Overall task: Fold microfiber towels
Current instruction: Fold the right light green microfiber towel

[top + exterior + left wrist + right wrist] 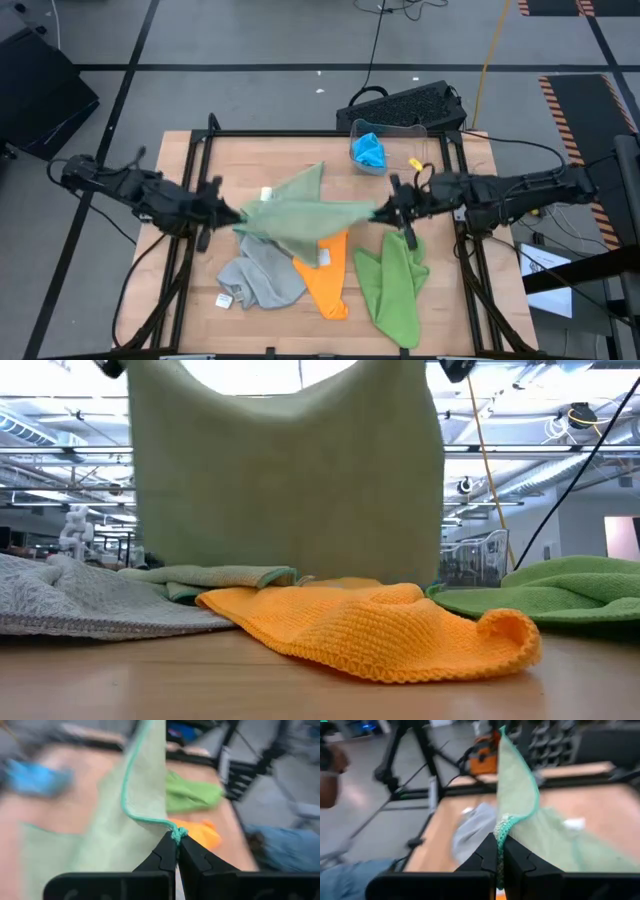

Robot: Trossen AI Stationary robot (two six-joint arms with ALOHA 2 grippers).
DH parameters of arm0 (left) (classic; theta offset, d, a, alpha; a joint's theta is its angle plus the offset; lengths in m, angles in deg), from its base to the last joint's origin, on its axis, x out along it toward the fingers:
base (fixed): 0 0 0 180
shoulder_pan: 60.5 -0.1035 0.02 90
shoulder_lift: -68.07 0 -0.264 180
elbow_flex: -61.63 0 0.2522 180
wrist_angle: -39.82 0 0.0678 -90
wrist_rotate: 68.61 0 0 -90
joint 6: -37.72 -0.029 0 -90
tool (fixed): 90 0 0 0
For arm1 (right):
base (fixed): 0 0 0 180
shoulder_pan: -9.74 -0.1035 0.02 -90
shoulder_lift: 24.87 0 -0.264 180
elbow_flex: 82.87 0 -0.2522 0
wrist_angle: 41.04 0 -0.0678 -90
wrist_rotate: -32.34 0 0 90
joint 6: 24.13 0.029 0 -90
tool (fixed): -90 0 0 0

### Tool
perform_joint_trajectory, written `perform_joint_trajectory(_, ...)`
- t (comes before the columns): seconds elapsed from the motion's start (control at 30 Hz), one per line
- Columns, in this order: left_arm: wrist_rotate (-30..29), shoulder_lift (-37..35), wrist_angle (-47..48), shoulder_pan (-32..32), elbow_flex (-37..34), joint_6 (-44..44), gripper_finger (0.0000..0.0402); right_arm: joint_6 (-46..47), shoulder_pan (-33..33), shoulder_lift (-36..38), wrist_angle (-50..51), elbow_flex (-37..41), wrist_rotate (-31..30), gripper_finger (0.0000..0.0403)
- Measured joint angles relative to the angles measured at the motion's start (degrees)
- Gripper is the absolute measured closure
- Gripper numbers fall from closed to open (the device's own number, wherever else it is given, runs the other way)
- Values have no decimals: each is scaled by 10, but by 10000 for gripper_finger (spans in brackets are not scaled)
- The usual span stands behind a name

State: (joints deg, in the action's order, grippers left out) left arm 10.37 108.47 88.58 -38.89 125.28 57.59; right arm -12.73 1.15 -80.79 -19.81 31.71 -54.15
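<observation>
While the sage green towel (300,215) hangs stretched in the air over the table's (460,300) middle, its lower edge trailing on the cloths below, no finished fold shows anywhere. The grey towel (262,280), orange towel (328,280) and lime green towel (392,285) lie rumpled on the wood, and a blue towel (369,151) sits in a clear bin (400,130), so I judge the work barely begun. The left gripper (228,213) is pinched tight on 1 corner, the right gripper (383,212) clamped on the opposite corner.
</observation>
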Motion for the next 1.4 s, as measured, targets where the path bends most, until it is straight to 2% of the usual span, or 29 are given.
perform_joint_trajectory(0.13, 33, 23, -55, 36, -43, 53, 394, 40, -46, -2, -4, 26, -2, 401)
perform_joint_trajectory(0.27, 15, 54, -114, 64, -90, 88, 394, 74, -79, -18, -5, 57, -25, 401)
perform_joint_trajectory(0.37, -45, 72, -106, 72, -107, 88, 394, 93, -92, -25, -8, 77, -95, 401)
perform_joint_trajectory(0.5, -153, 80, -79, 66, -118, 99, 394, 116, -93, -27, -8, 115, -153, 401)
perform_joint_trajectory(0.67, -191, 84, -50, 39, -145, 122, 394, 141, -90, -27, -27, 175, -211, 401)
perform_joint_trajectory(0.87, -207, 100, -62, -3, -193, 137, 394, 144, -53, -29, -112, 253, -218, 401)
perform_joint_trajectory(1.07, -226, 111, -109, -47, -218, 84, 394, 131, 5, -34, -199, 323, -215, 401)
perform_joint_trajectory(1.23, -222, 138, -141, -79, -222, 73, 394, 128, 37, -34, -206, 351, -211, 401)
perform_joint_trajectory(1.4, -206, 174, -154, -97, -222, 70, 394, 101, 53, -54, -282, 367, -181, 400)
